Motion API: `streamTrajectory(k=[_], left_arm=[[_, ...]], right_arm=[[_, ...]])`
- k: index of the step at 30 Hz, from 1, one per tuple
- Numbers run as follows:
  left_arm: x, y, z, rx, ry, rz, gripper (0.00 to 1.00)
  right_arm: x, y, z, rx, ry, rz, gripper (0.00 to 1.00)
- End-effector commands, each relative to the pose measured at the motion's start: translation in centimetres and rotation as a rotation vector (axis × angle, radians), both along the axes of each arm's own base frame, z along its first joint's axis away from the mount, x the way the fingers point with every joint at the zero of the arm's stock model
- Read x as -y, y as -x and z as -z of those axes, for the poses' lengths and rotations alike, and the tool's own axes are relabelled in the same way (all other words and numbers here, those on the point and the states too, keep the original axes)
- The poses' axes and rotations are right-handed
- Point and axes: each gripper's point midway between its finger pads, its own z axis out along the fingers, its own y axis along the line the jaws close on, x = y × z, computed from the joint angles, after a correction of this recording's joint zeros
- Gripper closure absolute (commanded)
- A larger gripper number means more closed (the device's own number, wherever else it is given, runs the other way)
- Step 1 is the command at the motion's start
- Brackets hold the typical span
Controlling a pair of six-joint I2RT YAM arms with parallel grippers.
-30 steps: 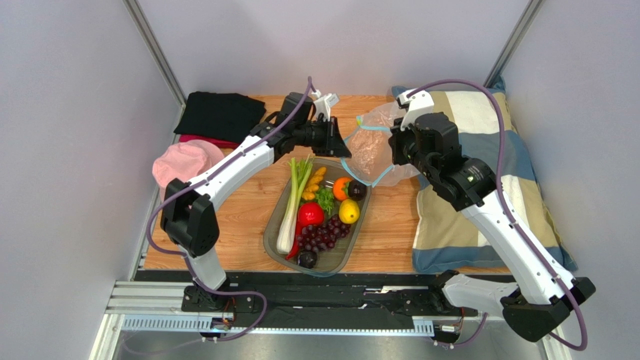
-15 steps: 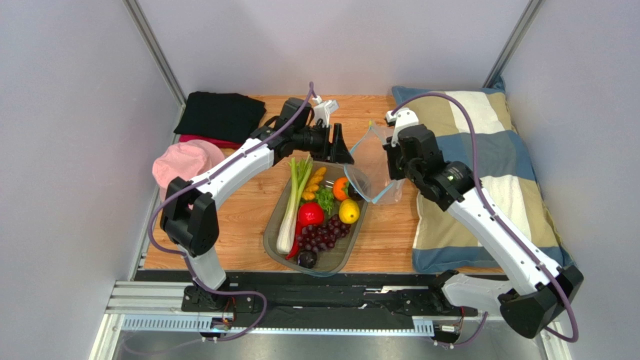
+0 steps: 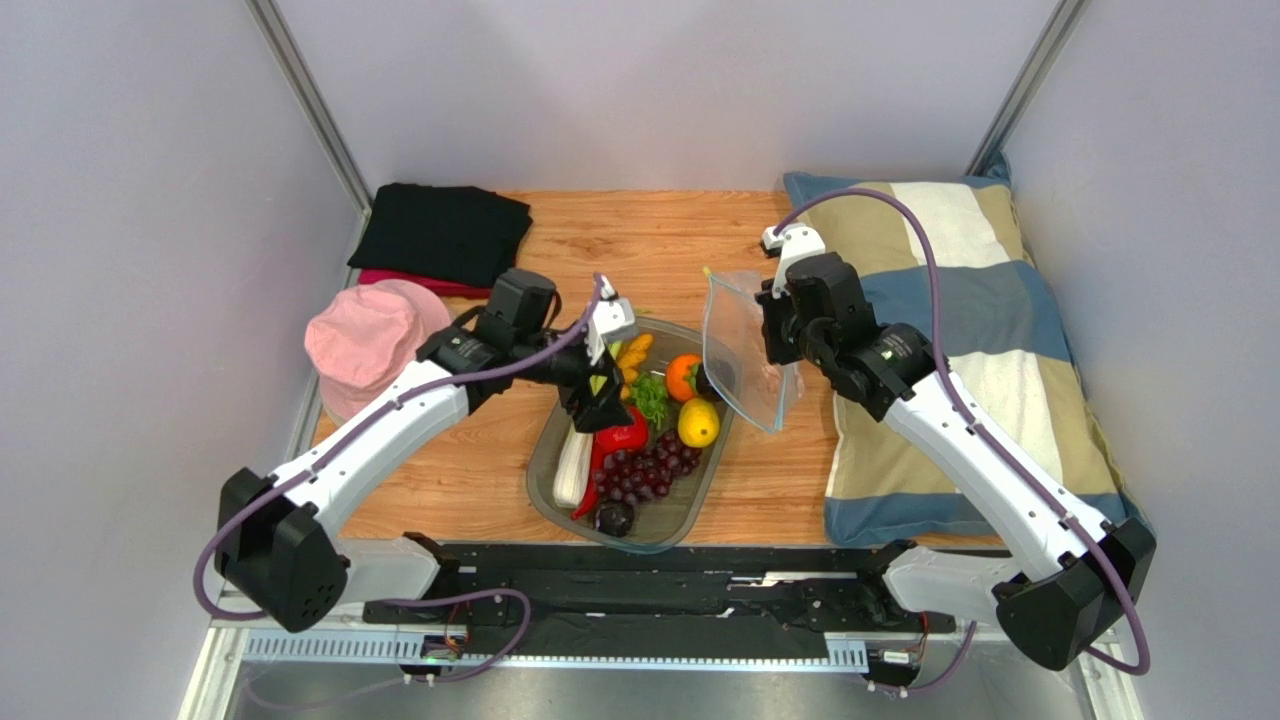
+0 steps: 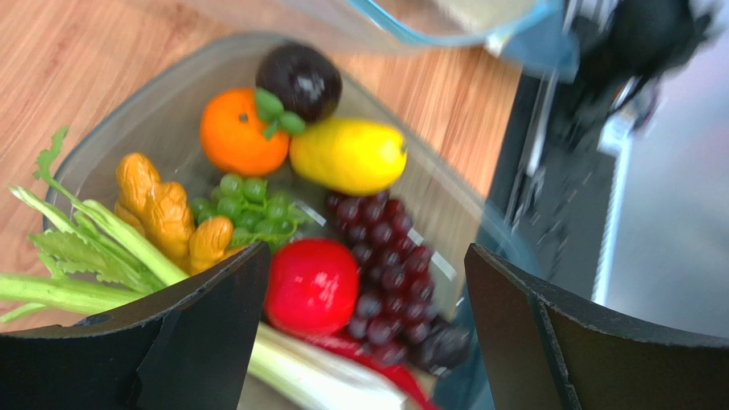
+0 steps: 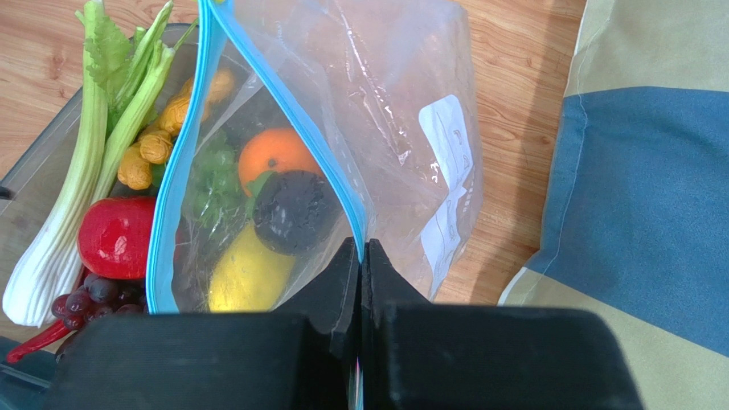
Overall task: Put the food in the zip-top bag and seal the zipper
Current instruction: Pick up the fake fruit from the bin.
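Above the clear grey tray the left end effector is held with its fingers spread wide, and nothing is gripped between them. All of the food is seen lying in that tray: a red round fruit, a yellow lemon, an orange, a dark plum, purple grapes, green grapes, knobbly orange pieces and celery along the left side.

The right end effector is pressed together on the mouth edge of the zip-top bag, so that the blue zipper is pinched partway along one side. At that pinch one blue strip is held apart from the other and the mouth is left gaping. The bag is hung by the tray's far right rim, between the tray and the striped pillow; the orange, plum and lemon are viewed through its clear wall in the right wrist view. A white label is carried on the side facing the pillow. Whether the bag's lower edge is resting on the wooden desk cannot be told.

At the desk's far left a pink hat and a folded black cloth are laid.
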Motion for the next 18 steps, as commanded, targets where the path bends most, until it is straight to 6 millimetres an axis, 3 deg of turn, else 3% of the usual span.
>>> streamTrajectory(k=[1, 6, 9, 11, 14, 15, 18], left_arm=[[-0.7, 0.2, 4.1, 0.166, -0.102, 0.228, 0.09], [0.7, 2.9, 5.2, 0.243, -0.157, 0.417, 0.07], [1.9, 2.5, 6.0, 0.282, -0.185, 0.331, 0.06], [3.5, 3.4, 6.4, 0.302, -0.197, 0.352, 0.06], [4.8, 3.4, 8.5, 0.278, -0.293, 0.311, 0.07], [4.7, 2.8, 10.5, 0.269, -0.373, 0.283, 0.07], [5.1, 2.6, 13.5, 0.259, -0.499, 0.28, 0.07]], right_arm=[[-0.7, -0.4, -1.3, 0.039, -0.066, -0.003, 1.0], [-0.7, -0.5, -1.4, 0.042, -0.062, -0.003, 1.0], [-0.5, -0.5, -1.4, 0.044, -0.057, 0.001, 1.0], [-0.4, -0.5, -1.3, 0.045, -0.056, 0.007, 1.0], [-0.4, -0.5, -1.2, 0.041, -0.056, 0.007, 1.0], [-0.5, -0.5, -1.1, 0.039, -0.055, 0.009, 1.0], [-0.4, -0.7, -1.2, 0.04, -0.056, 0.013, 1.0]])
